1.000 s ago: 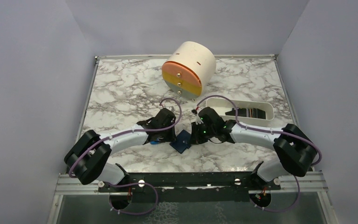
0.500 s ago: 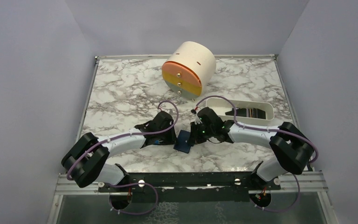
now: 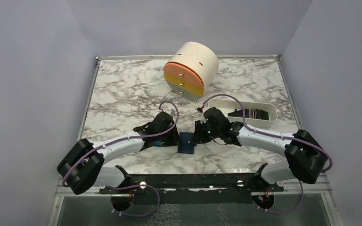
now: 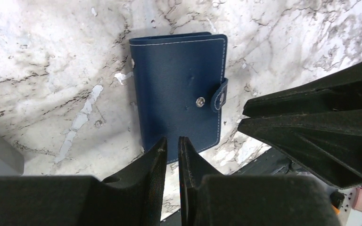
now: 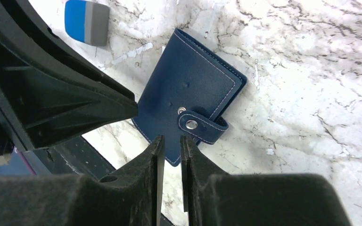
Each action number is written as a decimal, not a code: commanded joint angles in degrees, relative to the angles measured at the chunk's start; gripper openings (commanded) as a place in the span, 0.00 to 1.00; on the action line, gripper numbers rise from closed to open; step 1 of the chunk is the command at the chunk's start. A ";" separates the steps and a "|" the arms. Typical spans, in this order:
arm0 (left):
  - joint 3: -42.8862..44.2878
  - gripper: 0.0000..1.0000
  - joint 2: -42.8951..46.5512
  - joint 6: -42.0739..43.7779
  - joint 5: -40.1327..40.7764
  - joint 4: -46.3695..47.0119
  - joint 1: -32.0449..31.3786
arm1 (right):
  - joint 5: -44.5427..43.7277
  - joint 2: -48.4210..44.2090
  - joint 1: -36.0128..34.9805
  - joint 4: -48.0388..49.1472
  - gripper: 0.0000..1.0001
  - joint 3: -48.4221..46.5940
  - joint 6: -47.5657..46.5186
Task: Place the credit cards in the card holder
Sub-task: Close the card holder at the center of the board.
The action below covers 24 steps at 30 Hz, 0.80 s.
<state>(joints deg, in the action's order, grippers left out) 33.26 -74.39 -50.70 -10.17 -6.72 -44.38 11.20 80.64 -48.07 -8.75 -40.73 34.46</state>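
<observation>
The card holder [image 4: 179, 89] lies shut and flat on the marble desk [image 3: 122, 89], directly between the two arms; in the left wrist view its long axis runs straight away from the left tool [image 4: 172, 141], whose fingers stand barely parted with nothing between them; the right tool [image 5: 170, 139] shows the same narrow slit and is just as empty, hovering over the wallet's near edge. The snap tab [image 5: 202, 125] sits on the edge that faces the right arm, and the cover's stud shows bare beside it, so the snap looks undone. Both tools are about equally near, yet the right one is better placed for the tab, the left for the spine side. I cannot pick out any credit cards; the white tray [image 3: 271, 120] holds dark flat pieces too small to identify.
</observation>
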 commanded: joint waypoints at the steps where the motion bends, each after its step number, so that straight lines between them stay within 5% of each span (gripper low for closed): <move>1: 2.52 0.18 1.35 1.02 1.25 -0.16 -0.10 | -4.52 -1.18 -0.53 -0.96 0.21 1.04 1.05; 8: 2.38 0.14 -3.44 3.75 -0.48 3.84 0.00 | -4.34 1.66 -0.53 1.69 0.28 0.62 1.60; 24: 0.21 0.12 -9.63 3.15 -1.17 7.36 0.00 | 0.93 6.88 -0.48 6.20 0.24 0.10 -0.35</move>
<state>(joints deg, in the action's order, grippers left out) 34.65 -82.43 -48.23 -11.14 0.47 -44.27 9.67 86.13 -48.27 -4.73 -40.40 35.29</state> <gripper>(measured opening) 0.121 0.242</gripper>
